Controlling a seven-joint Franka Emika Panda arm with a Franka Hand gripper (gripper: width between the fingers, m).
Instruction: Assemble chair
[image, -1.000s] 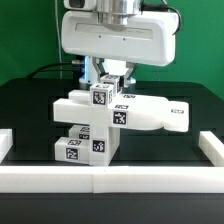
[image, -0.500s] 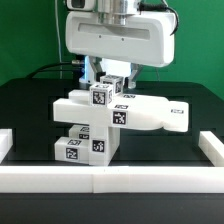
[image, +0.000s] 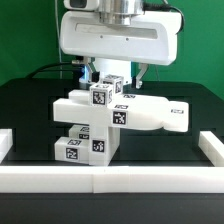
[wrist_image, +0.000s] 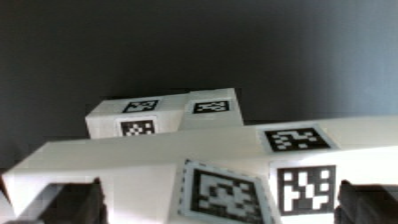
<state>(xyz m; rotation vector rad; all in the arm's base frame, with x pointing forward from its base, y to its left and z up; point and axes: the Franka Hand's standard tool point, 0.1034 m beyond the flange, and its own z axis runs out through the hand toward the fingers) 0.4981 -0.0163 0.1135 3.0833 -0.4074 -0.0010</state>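
Now, exterior view: the gripper (image: 113, 73) has let go. A second ago its fingers pinched the small tagged block on top of the chair (image: 112, 118); they now stand spread on either side of it, jaws released, nothing held. One dark fingertip (image: 90, 72) shows at the exterior view's left of the block, the other at its right. Chair assembly hasn't shifted: it sits mid-table on the black table (image: 30, 110), behind the white rail (image: 110, 178), with a long bar reaching toward the exterior view's right. No readable writing or brands, only square black-and-white tags on the parts.

Wrist view: chair (wrist_image: 214, 150) seen from above, white pieces with six tags visible, patterns only, no text. Dark fingertips (wrist_image: 80, 197) near both bottom corners, blurred.
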